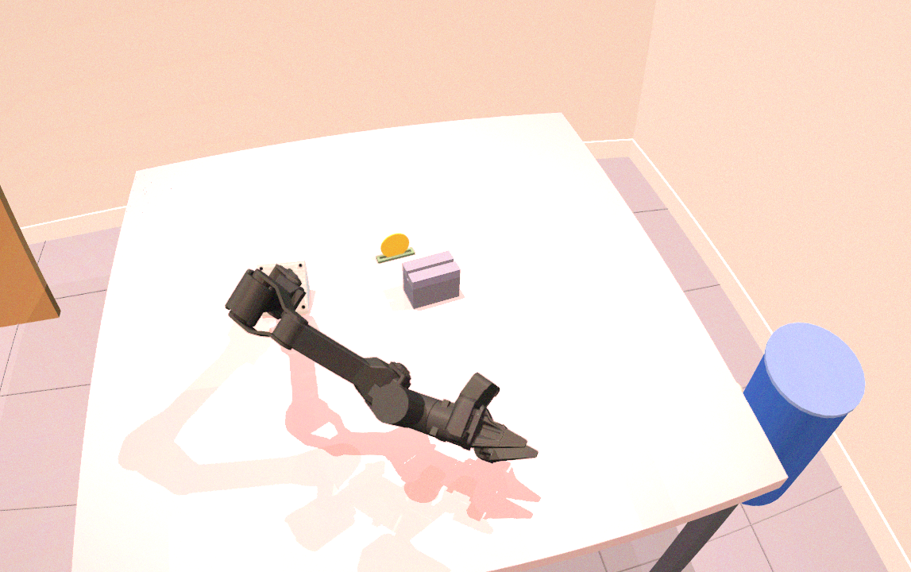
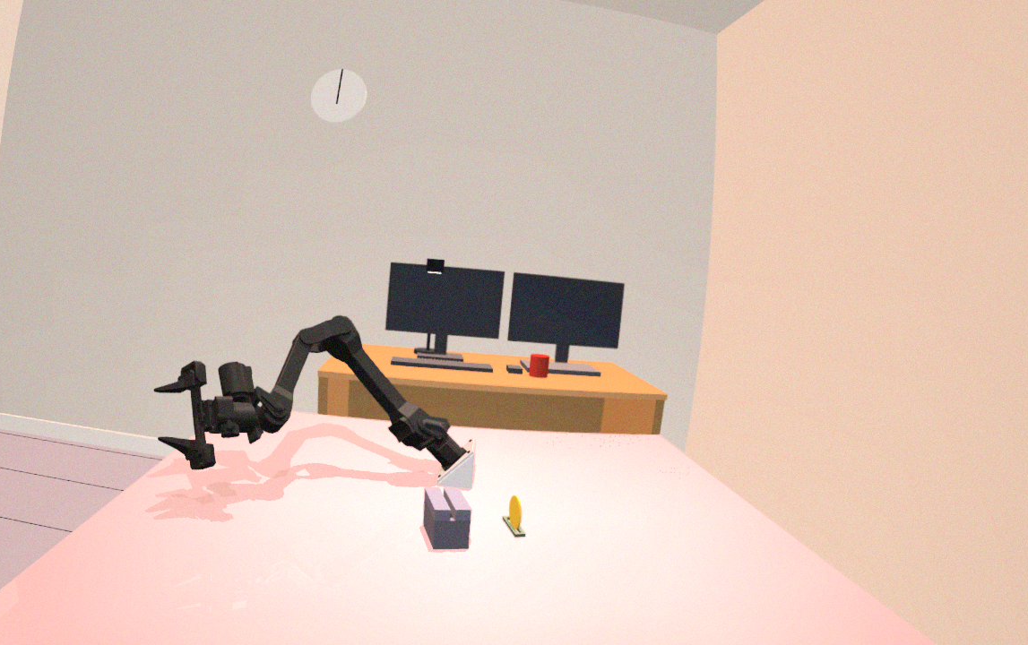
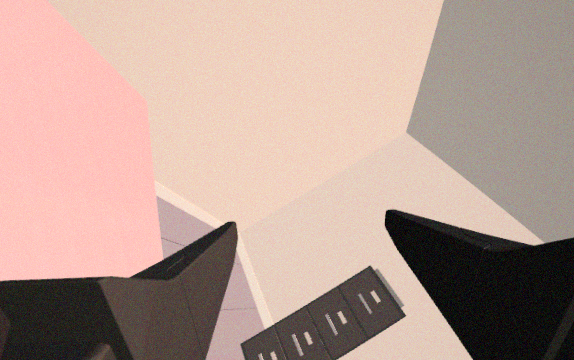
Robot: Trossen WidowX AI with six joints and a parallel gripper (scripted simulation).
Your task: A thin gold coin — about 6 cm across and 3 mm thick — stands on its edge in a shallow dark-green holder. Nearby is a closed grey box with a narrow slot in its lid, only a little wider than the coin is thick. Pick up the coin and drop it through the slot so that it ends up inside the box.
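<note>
The gold coin (image 1: 394, 245) (image 2: 514, 511) stands upright on its edge in the dark-green holder (image 1: 382, 258) (image 2: 519, 531). The closed grey box (image 1: 434, 286) (image 2: 446, 530) stands close beside the holder, a narrow slot running along its lid. My gripper (image 1: 530, 449) (image 2: 156, 414) (image 3: 311, 223) is open, with nothing between its widely spread fingers. It is held above the table, far from the coin and box, toward the lower right in the top view and at the left in the exterior view. The wrist view shows neither coin, holder nor box.
The white table (image 1: 586, 284) carries the arm's base plate (image 1: 304, 284), near the holder and box. A blue cylinder (image 1: 793, 419) stands beyond the table's right edge. A wooden desk (image 2: 493, 384) with monitors and a red mug (image 2: 539, 365) is behind. The wrist view shows a dark cabinet (image 3: 322, 320).
</note>
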